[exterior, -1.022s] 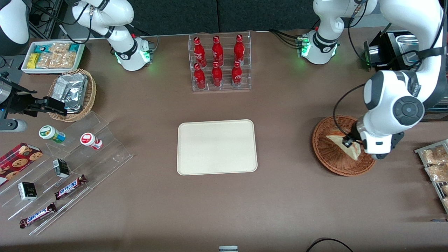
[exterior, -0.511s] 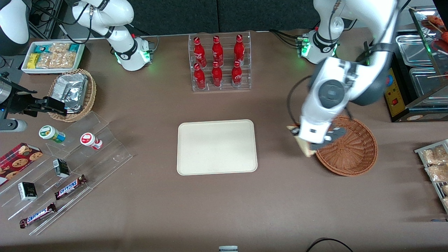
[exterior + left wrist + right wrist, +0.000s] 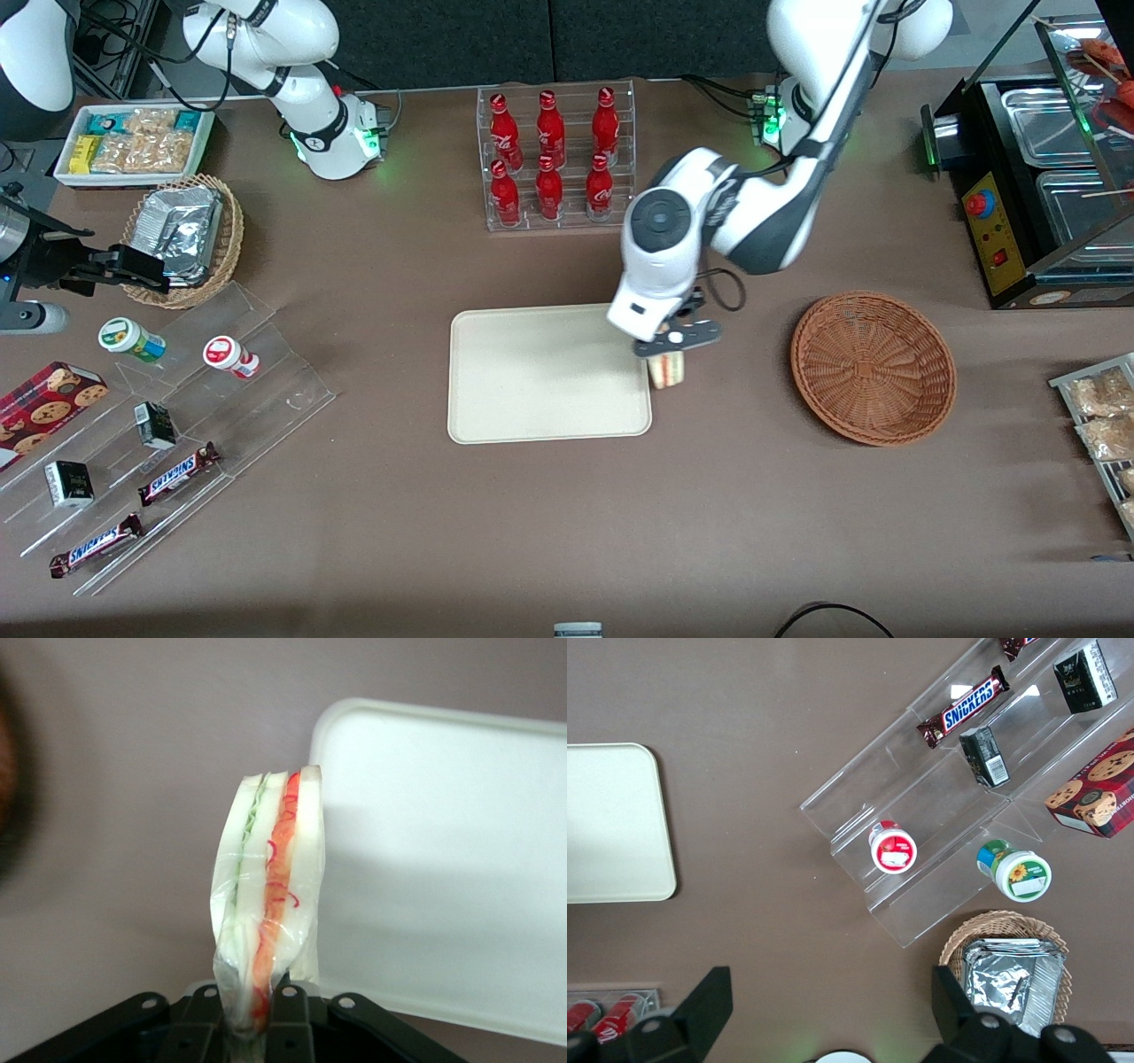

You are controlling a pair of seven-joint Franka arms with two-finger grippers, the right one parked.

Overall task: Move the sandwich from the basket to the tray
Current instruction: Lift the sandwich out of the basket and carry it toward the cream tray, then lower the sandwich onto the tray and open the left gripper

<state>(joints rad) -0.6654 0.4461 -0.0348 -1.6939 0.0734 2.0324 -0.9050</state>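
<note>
The sandwich was held pinched by one corner in the gripper, cut edge outward — carried clear of the table at the tray edge, not yet over it. The basket was left empty.

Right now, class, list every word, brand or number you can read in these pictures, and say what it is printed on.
"SNICKERS": on the chocolate bar on the clear display stand; a second bar reads the same.
Red bottles: white script, too small to read.
Cookie box, small cartons, round tubs: labels unreadable.
No text on the sandwich held in the gripper jaws, the tray or the basket.
</note>
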